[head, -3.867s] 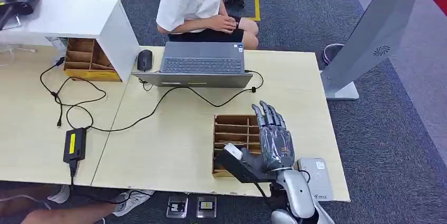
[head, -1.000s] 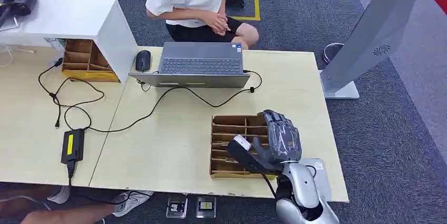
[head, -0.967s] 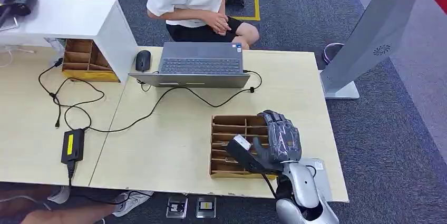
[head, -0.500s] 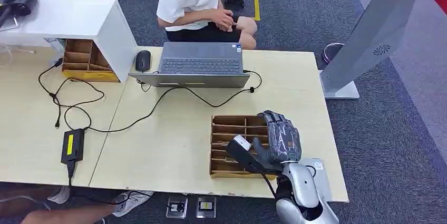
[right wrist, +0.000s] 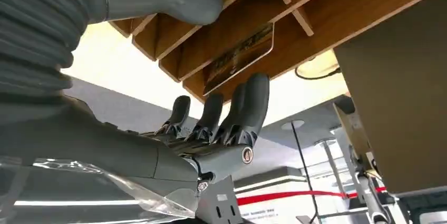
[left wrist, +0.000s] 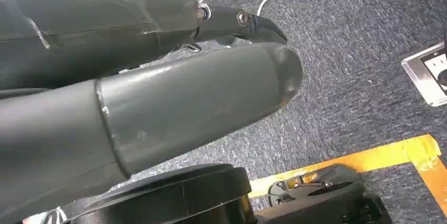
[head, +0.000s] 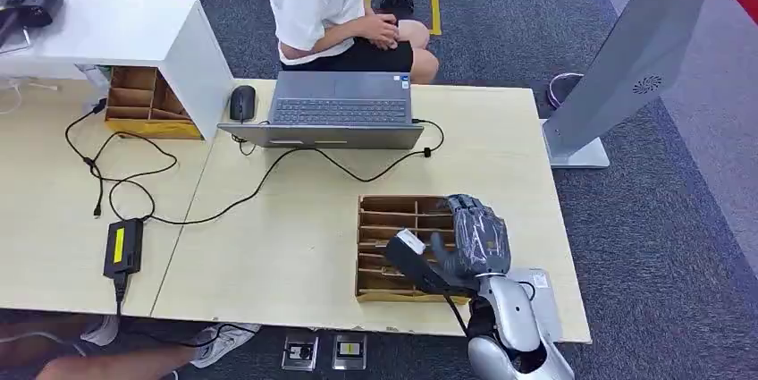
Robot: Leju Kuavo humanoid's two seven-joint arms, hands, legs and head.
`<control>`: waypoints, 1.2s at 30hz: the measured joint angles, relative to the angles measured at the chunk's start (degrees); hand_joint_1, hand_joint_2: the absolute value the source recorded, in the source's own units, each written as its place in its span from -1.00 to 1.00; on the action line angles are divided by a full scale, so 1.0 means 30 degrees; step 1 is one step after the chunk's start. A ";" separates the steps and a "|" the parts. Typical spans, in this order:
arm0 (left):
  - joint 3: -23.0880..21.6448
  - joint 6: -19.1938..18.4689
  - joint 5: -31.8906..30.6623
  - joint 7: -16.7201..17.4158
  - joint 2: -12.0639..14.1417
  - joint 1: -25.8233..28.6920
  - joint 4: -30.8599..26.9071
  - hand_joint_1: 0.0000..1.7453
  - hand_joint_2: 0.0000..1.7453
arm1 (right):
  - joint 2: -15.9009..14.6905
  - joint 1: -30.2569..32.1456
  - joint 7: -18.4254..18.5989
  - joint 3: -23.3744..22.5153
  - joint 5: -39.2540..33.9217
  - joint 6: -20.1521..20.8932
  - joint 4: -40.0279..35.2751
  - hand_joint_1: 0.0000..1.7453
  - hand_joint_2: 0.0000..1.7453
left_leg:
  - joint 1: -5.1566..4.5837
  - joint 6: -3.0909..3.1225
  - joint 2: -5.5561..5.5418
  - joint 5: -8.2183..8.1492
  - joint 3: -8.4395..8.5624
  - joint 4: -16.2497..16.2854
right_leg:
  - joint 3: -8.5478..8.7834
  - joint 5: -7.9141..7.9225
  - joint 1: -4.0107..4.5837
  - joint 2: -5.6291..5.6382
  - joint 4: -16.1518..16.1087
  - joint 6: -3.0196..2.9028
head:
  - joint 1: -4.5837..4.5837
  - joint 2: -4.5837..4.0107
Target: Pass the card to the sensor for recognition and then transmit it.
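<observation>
Right hand fingers curled down; left hand hanging.

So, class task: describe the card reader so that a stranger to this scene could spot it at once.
Start at the long wooden table with the laptop at its far edge. Go to the near right corner, just right of the brown slotted box where the right hand hovers. The reader is the flat pale grey pad there, partly hidden behind the silver arm; its neighbours are brown or black.

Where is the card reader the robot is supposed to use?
In the head view the grey card reader lies at the table's near right corner, right of the wooden organizer, partly hidden by the right hand's forearm.
</observation>
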 joint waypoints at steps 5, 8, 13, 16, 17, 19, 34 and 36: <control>0.0000 -0.0029 -0.0029 0.0000 0.0000 0.0000 0.0000 -1.00 -1.00 | 0.0000 -0.0044 0.0058 0.0000 -0.0102 0.0000 0.0175 0.02 1.00 | 0.0000 0.0000 0.0000 0.0000 0.0001 0.0000 | -0.0001 0.0000 0.0000 0.0000 0.0003 -0.0001 | 0.0000 0.0000; 0.0000 -0.0044 -0.0087 0.0000 0.0000 0.0000 0.0000 -1.00 -1.00 | 0.0000 -0.0079 0.0066 -0.0007 -0.0131 -0.0036 0.0298 0.20 1.00 | 0.0000 0.0000 0.0000 0.0000 0.0001 0.0000 | -0.0001 -0.0001 0.0000 0.0000 0.0006 -0.0001 | 0.0000 0.0001; 0.0000 -0.0117 -0.0138 0.0000 0.0000 -0.0001 0.0000 -1.00 -1.00 | 0.0000 -0.0269 0.0051 -0.0015 -0.0175 -0.0248 0.0496 0.72 1.00 | 0.0000 -0.0001 0.0001 0.0000 0.0005 0.0000 | 0.0000 -0.0002 0.0000 0.0001 0.0008 -0.0002 | 0.0000 0.0007; 0.0000 -0.0131 -0.0146 0.0000 0.0000 0.0000 0.0000 -1.00 -1.00 | 0.0007 -0.0357 0.0007 -0.0015 -0.0175 -0.0386 0.0627 0.80 1.00 | 0.0001 -0.0001 0.0000 0.0000 0.0007 0.0000 | 0.0000 -0.0002 0.0001 0.0000 0.0010 -0.0002 | 0.0000 0.0000; 0.0000 -0.0131 -0.0152 0.0000 0.0000 0.0000 0.0000 -1.00 -1.00 | 0.0007 -0.0369 -0.0065 -0.0015 -0.0175 -0.0451 0.0655 0.82 1.00 | 0.0001 -0.0001 0.0000 0.0000 0.0007 -0.0001 | -0.0001 -0.0002 0.0002 0.0001 0.0011 -0.0003 | 0.0000 0.0007; 0.0000 -0.0138 -0.0168 0.0000 0.0000 -0.0001 0.0000 -1.00 -1.00 | 0.0044 -0.0398 -0.0102 -0.0022 -0.0175 -0.0605 0.0714 0.86 1.00 | 0.0002 -0.0001 0.0001 0.0000 0.0008 0.0000 | 0.0000 -0.0002 0.0002 0.0001 0.0013 -0.0003 | 0.0000 0.0007; -0.0015 -0.0138 -0.0371 -0.0007 -0.0007 0.0002 0.0000 -1.00 -1.00 | 0.0117 -0.0185 -0.2070 -0.0372 0.1079 -0.4781 0.0684 1.00 1.00 | 0.0003 -0.0002 0.0004 0.0001 0.0013 0.0001 | -0.0003 -0.0003 0.0004 0.0005 0.0017 -0.0004 | 0.0000 0.0000; -0.0022 -0.0138 -0.0379 -0.0051 -0.0007 0.0001 0.0000 -1.00 -1.00 | 0.0109 -0.0063 -0.2303 -0.0509 0.1267 -0.5100 0.0177 1.00 1.00 | 0.0003 -0.0002 0.0004 0.0001 0.0015 0.0000 | -0.0003 -0.0003 0.0004 0.0003 0.0018 -0.0004 | 0.0000 0.0000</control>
